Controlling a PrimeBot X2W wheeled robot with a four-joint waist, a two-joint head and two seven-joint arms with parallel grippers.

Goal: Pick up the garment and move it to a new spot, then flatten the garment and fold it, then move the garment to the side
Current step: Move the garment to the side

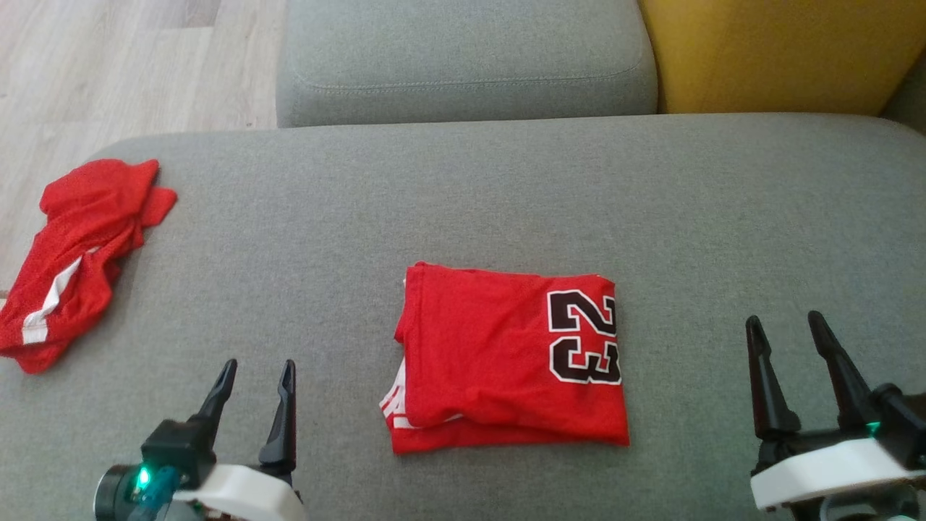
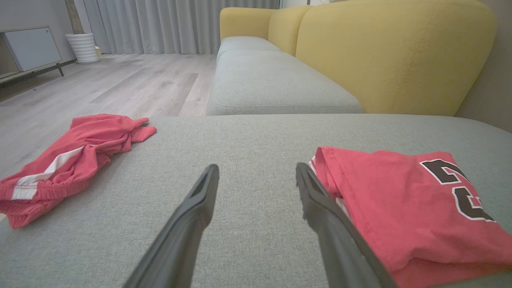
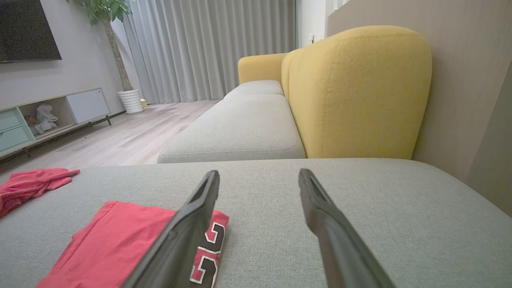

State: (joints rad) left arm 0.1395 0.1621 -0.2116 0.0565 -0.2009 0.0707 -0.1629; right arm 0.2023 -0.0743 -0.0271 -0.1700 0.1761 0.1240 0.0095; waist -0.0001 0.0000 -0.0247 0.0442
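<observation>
A folded red jersey lay mid-cushion, crumpled shorts at ten o'clock, left gripper at seven and right gripper at four, both spread and empty

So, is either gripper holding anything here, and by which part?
Nothing is held. The left gripper and right gripper are both open over the grey cushion, and the folded red jersey lies free between them.

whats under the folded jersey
The jersey lies flat on the grey cushion. At its left edge, lower red layers with white print peek out from under the top fold. Anything else beneath is covered by the fabric.
</observation>
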